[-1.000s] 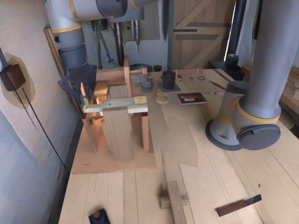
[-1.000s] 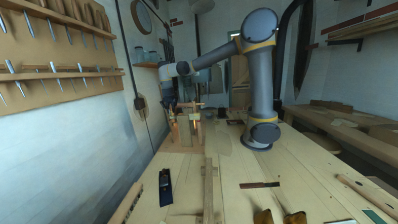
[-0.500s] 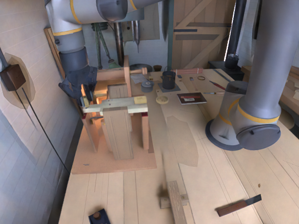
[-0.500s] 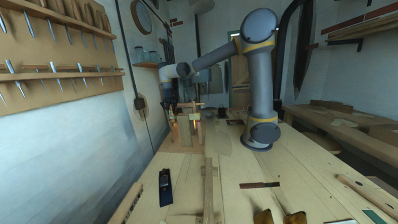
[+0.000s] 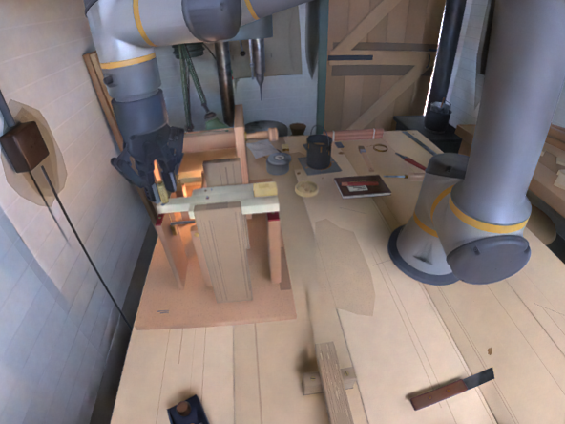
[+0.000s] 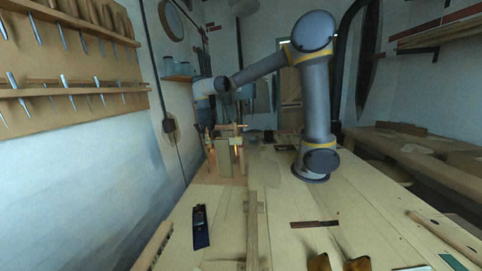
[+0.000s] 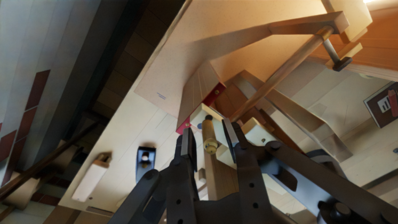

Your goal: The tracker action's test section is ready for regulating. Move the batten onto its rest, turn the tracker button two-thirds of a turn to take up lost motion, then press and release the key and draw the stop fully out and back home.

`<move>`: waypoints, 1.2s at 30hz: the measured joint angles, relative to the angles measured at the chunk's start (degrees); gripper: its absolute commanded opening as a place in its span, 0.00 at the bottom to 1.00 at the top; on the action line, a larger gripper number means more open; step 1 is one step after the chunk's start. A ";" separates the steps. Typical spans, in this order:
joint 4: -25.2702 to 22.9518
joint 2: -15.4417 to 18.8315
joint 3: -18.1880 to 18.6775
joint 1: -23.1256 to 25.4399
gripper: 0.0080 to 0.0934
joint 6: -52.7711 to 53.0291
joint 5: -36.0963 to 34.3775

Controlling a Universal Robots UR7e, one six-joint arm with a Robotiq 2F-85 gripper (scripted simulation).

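The tracker button is a small brass knurled cylinder standing on the left end of the pale key lever. My gripper hangs over that left end of the wooden test section. It is open and holds nothing, with the button between its fingers. The key's ivory pad sits at the lever's right end. The stop's turned wooden knob sticks out from the tall post behind. The batten lies across a small wooden block near the bench's front edge.
Behind the test section are a wall with hanging tools and a wooden door. A dark pot, a round tin, a pale disc and a book lie to its right. My arm's base stands further right. A chisel lies near the front.
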 measured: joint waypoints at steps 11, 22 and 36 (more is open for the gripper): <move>0.00 0.00 0.00 0.00 0.30 0.00 0.00; 0.00 -0.01 0.00 0.00 0.04 0.00 0.00; 0.00 -0.01 0.00 0.00 0.00 0.00 0.00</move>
